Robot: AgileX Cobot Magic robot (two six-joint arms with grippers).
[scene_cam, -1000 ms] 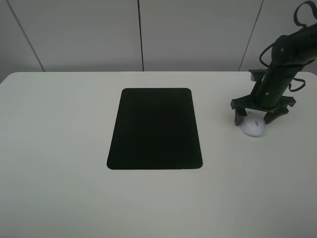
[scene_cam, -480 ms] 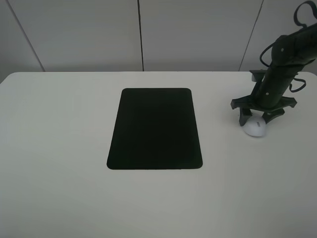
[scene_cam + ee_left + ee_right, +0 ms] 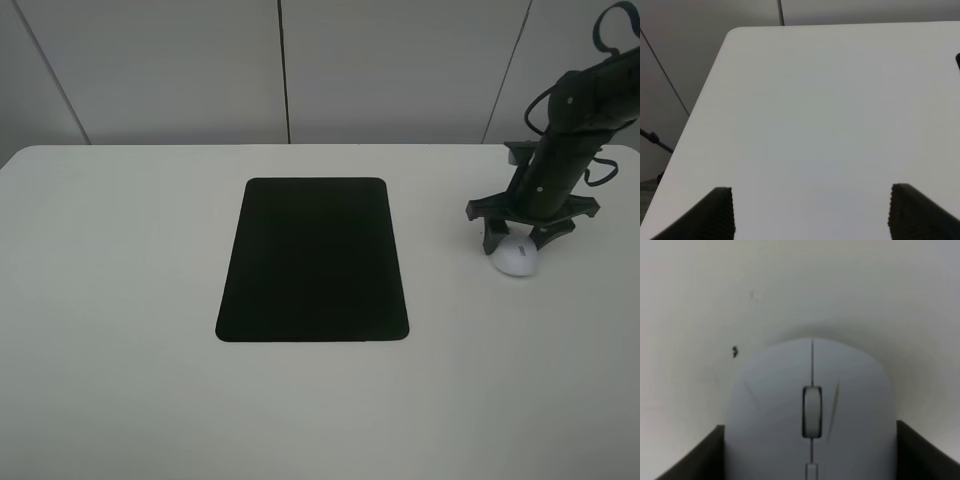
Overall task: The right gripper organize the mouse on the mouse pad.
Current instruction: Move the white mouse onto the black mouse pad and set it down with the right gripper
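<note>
The white mouse (image 3: 517, 260) lies on the white table at the right, well apart from the black mouse pad (image 3: 313, 260) in the middle. My right gripper (image 3: 516, 241) stands straight over the mouse, one finger on each side of it. In the right wrist view the mouse (image 3: 810, 410) fills the space between the dark fingers (image 3: 690, 460), which press against its sides; the gripper (image 3: 810, 457) is shut on it. The mouse rests on the table. My left gripper (image 3: 815, 220) is open and empty over bare table, out of the exterior view.
The white table (image 3: 120, 300) has rounded back corners and a grey panelled wall (image 3: 400, 70) behind it. Its right edge is close behind my right arm (image 3: 570, 120). The left wrist view shows the table's corner (image 3: 735, 35) and the floor beyond.
My right gripper's fingers have drawn in from a wide spread to the sides of the mouse. The mouse has shifted slightly. The pad has not moved.
</note>
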